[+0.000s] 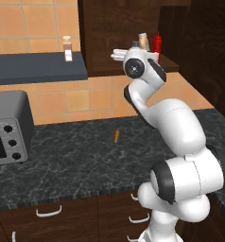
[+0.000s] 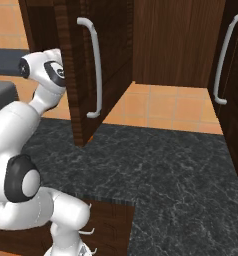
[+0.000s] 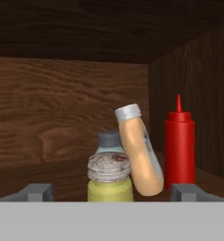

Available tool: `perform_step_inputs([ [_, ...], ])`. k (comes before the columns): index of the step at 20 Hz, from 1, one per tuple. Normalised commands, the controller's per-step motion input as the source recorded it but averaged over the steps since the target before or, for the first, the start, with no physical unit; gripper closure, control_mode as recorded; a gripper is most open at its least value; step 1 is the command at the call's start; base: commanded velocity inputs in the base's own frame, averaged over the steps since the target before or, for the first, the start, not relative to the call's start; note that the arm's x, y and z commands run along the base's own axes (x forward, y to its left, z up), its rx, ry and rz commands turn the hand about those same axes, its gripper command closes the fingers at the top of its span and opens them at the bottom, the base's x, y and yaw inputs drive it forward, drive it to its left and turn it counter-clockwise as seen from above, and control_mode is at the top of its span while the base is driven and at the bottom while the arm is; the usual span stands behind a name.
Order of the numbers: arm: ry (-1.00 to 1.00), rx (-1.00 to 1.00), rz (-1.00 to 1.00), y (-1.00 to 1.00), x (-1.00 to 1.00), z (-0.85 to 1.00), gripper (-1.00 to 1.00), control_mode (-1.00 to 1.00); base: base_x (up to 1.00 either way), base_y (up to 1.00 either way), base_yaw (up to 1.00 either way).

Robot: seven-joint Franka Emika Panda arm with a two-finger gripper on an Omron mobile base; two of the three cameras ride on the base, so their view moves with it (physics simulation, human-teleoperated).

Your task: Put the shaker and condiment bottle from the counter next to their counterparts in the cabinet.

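Inside the cabinet (image 3: 62, 99), the yellow-green shaker (image 3: 109, 189) with its grey cap stands on the shelf directly in front of me. My gripper (image 3: 113, 192) is open, its fingers (image 3: 36, 192) wide on either side of the shaker and not touching it. The pale blue-grey shaker (image 3: 108, 140) stands just behind. A tan bottle (image 3: 141, 155) leans to the left right next to them. The red condiment bottle (image 3: 180, 146) stands upright at the right, also visible as the red bottle (image 1: 157, 43) on the cabinet shelf beside the arm's hand.
The open cabinet door (image 2: 81, 75) with a long handle hangs beside my arm. The black counter (image 1: 86, 156) holds a toaster oven (image 1: 5, 130) at left and a small orange piece (image 1: 116, 136). A clear jar (image 1: 67, 48) sits on the blue wall shelf (image 1: 38, 68).
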Motion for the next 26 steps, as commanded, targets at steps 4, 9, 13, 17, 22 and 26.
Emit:
perform_step_inputs([
  [4,-0.06,0.00,0.03,0.18,-0.34,0.00,-1.00,-1.00,0.00,0.00,0.00],
  [9,-0.01,0.00,0.03,0.24,-0.43,0.00,-1.00,-1.00,0.00,0.00,0.00],
  [13,-0.05,0.00,0.00,0.15,-0.58,0.00,-1.00,-1.00,0.00,0.00,0.00],
  [17,-0.09,0.00,0.00,0.18,-0.79,-0.03,-1.00,-1.00,0.00,0.00,0.00],
  [22,-0.05,0.00,0.00,0.21,-0.81,-0.13,-1.00,-1.00,0.00,0.00,0.00],
  [26,0.00,0.00,0.03,0.34,-0.89,-0.31,-1.00,-1.00,0.00,0.00,0.00],
])
